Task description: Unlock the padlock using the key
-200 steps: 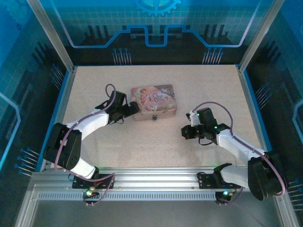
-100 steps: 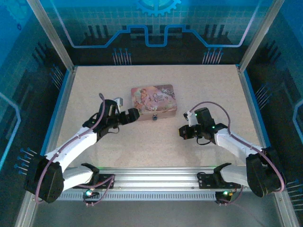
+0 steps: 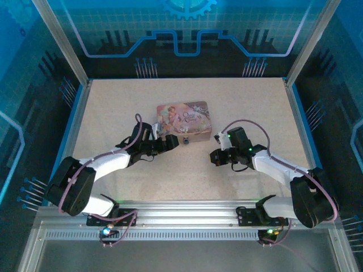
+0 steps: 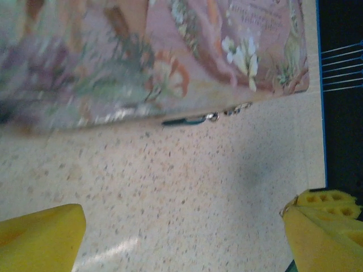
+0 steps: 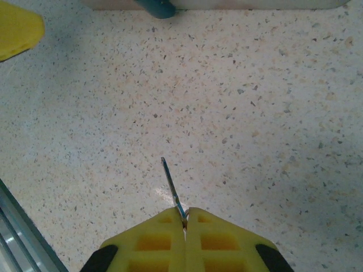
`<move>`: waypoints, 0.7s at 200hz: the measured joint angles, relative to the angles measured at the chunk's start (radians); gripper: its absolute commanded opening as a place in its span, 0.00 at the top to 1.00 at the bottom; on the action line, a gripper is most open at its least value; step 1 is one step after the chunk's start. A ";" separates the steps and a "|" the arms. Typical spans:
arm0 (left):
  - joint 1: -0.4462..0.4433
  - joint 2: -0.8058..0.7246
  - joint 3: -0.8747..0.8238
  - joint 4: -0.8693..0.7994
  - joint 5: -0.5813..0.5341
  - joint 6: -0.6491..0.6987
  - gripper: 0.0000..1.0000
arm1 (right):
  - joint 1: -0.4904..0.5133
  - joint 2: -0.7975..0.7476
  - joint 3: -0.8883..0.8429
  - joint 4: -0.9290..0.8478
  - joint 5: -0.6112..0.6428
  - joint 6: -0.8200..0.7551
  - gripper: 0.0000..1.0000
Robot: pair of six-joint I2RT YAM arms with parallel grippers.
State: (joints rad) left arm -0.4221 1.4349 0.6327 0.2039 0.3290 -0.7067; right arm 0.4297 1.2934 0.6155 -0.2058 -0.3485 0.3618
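Advanced: my left gripper, parted, beside padlock; right gripper pinches light, slippery key, apparently its bow, padlock at eleven o'clock.

The left arm lies low, stretched from its base at the near left forward and to the right, forearm nearly level. The left pincer stands with its jaws wide apart; in the wrist view its two yellow fingers sit at opposite lower corners. The right arm reaches inward from the near right with a bent elbow, and the right pincer points left toward the other. Its yellow pads are pressed together, nipping the key by one end, the thin shaft jutting out ahead of them.
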 measured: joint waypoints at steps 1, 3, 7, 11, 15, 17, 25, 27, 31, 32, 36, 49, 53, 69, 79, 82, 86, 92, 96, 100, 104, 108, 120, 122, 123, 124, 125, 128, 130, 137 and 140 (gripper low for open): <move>0.000 0.000 0.000 0.000 0.000 0.000 0.09 | 0.000 0.000 0.000 0.000 0.000 0.000 0.98; 0.000 0.004 0.002 0.006 0.000 0.000 0.09 | 0.001 0.001 0.000 0.000 0.000 0.000 0.98; 0.000 0.015 0.008 0.018 0.000 0.001 0.10 | 0.002 0.002 0.000 0.000 0.000 0.000 0.98; 0.000 0.024 0.013 0.027 0.000 0.001 0.12 | 0.002 0.003 0.000 0.000 0.000 0.000 0.98; 0.000 0.031 0.017 0.034 0.000 0.001 0.13 | 0.003 0.003 0.000 0.000 0.000 0.000 0.98; 0.001 0.035 0.020 0.039 0.001 0.002 0.14 | 0.003 0.004 0.001 0.000 0.000 0.000 0.98; 0.005 0.052 0.030 0.057 0.002 0.002 0.15 | 0.003 0.004 0.001 -0.001 0.000 0.000 0.98; 0.005 0.054 0.031 0.059 0.002 0.002 0.15 | 0.003 0.004 0.001 -0.001 0.001 0.000 0.98; 0.007 0.065 0.038 0.071 0.002 0.002 0.15 | 0.003 0.004 0.001 -0.001 0.000 0.000 0.98; 0.007 0.067 0.039 0.072 0.002 0.002 0.15 | 0.003 0.004 0.001 -0.001 0.000 0.000 0.98; 0.011 0.077 0.046 0.079 0.002 0.002 0.15 | 0.003 0.004 0.001 -0.002 0.001 0.000 0.98; 0.020 0.096 0.056 0.093 0.001 0.003 0.15 | 0.003 0.004 0.002 -0.002 0.001 -0.001 0.99; 0.022 0.099 0.058 0.095 0.001 0.005 0.15 | 0.003 0.004 0.002 -0.002 0.002 -0.001 0.98; 0.034 0.116 0.069 0.102 0.001 0.010 0.15 | 0.003 0.004 0.002 -0.002 0.004 -0.004 0.98; 0.042 0.130 0.081 0.106 0.001 0.016 0.16 | 0.003 0.004 0.002 -0.002 0.004 -0.004 0.98; 0.043 0.135 0.086 0.107 0.001 0.018 0.16 | 0.003 0.004 0.002 -0.002 0.004 -0.004 0.98; 0.047 0.143 0.093 0.109 0.001 0.023 0.16 | 0.003 0.004 0.002 -0.002 0.004 -0.004 0.98; 0.050 0.155 0.104 0.110 0.001 0.027 0.16 | 0.003 0.004 0.002 -0.002 0.004 -0.004 0.98; 0.054 0.166 0.114 0.111 0.001 0.029 0.16 | 0.003 0.004 0.002 -0.002 0.004 -0.004 0.98; 0.057 0.172 0.121 0.112 0.001 0.032 0.16 | 0.003 0.004 0.002 -0.002 0.004 -0.004 0.98; 0.059 0.177 0.126 0.113 0.001 0.033 0.16 | 0.003 0.004 0.002 -0.002 0.004 -0.004 0.98; 0.063 0.186 0.134 0.115 0.001 0.036 0.16 | 0.003 0.004 0.002 -0.002 0.004 -0.004 0.98; 0.069 0.198 0.148 0.117 0.000 0.045 0.16 | 0.003 0.004 0.002 -0.002 0.004 -0.004 0.98; 0.071 0.199 0.151 0.116 0.000 0.048 0.16 | 0.003 0.004 0.002 -0.002 0.004 -0.004 0.98; 0.071 0.200 0.151 0.116 0.000 0.050 0.16 | 0.003 0.004 0.002 -0.002 0.004 -0.004 0.98; 0.071 0.200 0.151 0.116 0.000 0.050 0.16 | 0.003 0.004 0.002 -0.002 0.004 -0.004 0.98; 0.072 0.201 0.152 0.116 0.000 0.052 0.16 | 0.003 0.004 0.002 -0.002 0.004 -0.004 0.98; 0.073 0.201 0.154 0.116 0.000 0.054 0.16 | 0.003 0.004 0.002 -0.002 0.004 -0.004 0.98; 0.074 0.201 0.155 0.116 -0.002 0.056 0.16 | 0.003 0.003 0.002 -0.002 0.004 -0.004 0.98; 0.074 0.201 0.158 0.116 -0.002 0.059 0.16 | 0.003 0.003 0.002 -0.002 0.003 -0.004 0.98; 0.075 0.201 0.159 0.116 -0.002 0.061 0.16 | 0.003 0.003 0.002 -0.002 0.003 -0.004 0.98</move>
State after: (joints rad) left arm -0.3473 1.6363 0.7914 0.3202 0.3271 -0.6453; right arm 0.4332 1.2961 0.6170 -0.2081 -0.3450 0.3576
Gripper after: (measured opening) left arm 0.839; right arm 0.057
